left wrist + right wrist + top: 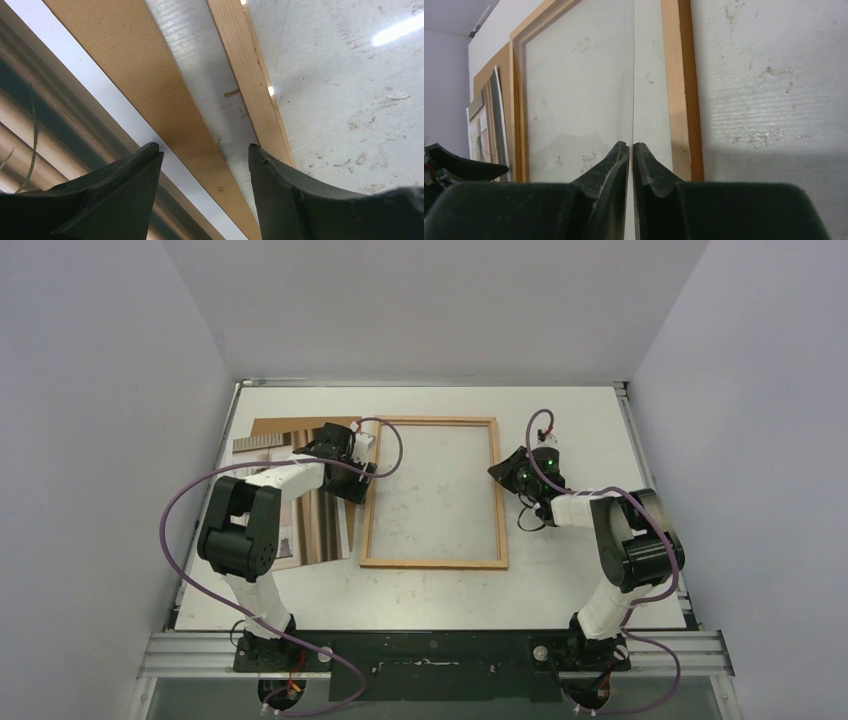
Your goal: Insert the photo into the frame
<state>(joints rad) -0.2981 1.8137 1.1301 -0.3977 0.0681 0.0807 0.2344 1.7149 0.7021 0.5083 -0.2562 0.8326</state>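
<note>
The frame [433,563] lies flat mid-table, a narrow light wooden border. The photo [325,525] lies face up to its left, striped, partly on the brown backing board [275,427]. My left gripper [362,474] is open and empty, low over the photo's right edge. In the left wrist view the gripper [205,150] spans the photo's white margin [100,85], the board [145,75] and bare table beside the frame rail [250,75]. My right gripper [502,472] is at the frame's right rail. In its wrist view the gripper [631,145] is shut on a thin clear pane seen edge-on, inside the rail [679,90].
The table [560,430] is white and scuffed, with grey walls on three sides. The left arm's upper link [240,525] covers the photo's near left part. Purple cables loop off both arms. My left fingers [454,167] show at the far left of the right wrist view.
</note>
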